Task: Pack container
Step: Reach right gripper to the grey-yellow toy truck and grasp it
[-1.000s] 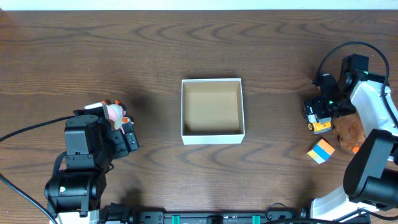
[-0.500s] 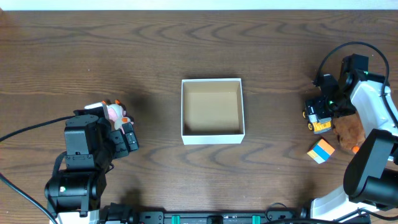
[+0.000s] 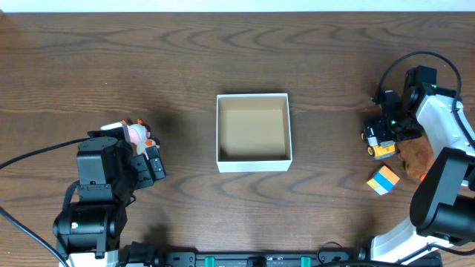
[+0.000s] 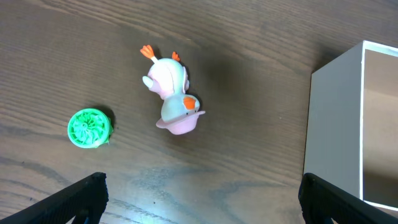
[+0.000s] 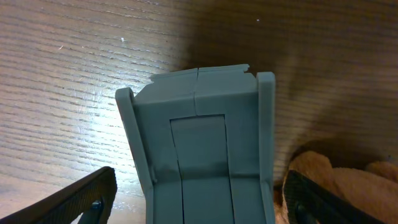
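Barely begun: container (image 3: 254, 165) at table (image 3: 148, 59) centre, empty; left gripper (image 4: 202, 205) spread wide, holding nothing, above pink duck (image 4: 173, 99) at left; right gripper (image 5: 199, 199) jaws apart astride grey toy (image 5: 199, 137) at right, not clamped. All toys left to pack.

Two robot arms seen from above. The left arm (image 3: 95, 185), at 8 o'clock, is a stack of boxy matte black housings over a rounded black-and-white base. A thick black cable (image 3: 30, 155) curves from it toward 9 o'clock. The right arm (image 3: 441, 130), at 3 o'clock, has a smooth white shell between black joint housings and a broad black cylindrical segment lower down. A thin black wire (image 3: 419, 52) arches over its top, and a small green light (image 3: 391, 119) glows near its wrist. Along 6 o'clock runs a black base rail (image 3: 260, 259) with teal clips. In the wrist views, the left end effector (image 4: 202, 199) and right end effector (image 5: 199, 202) show black, wedge-shaped fingertips (image 4: 81, 196) at 7 and 5 o'clock.
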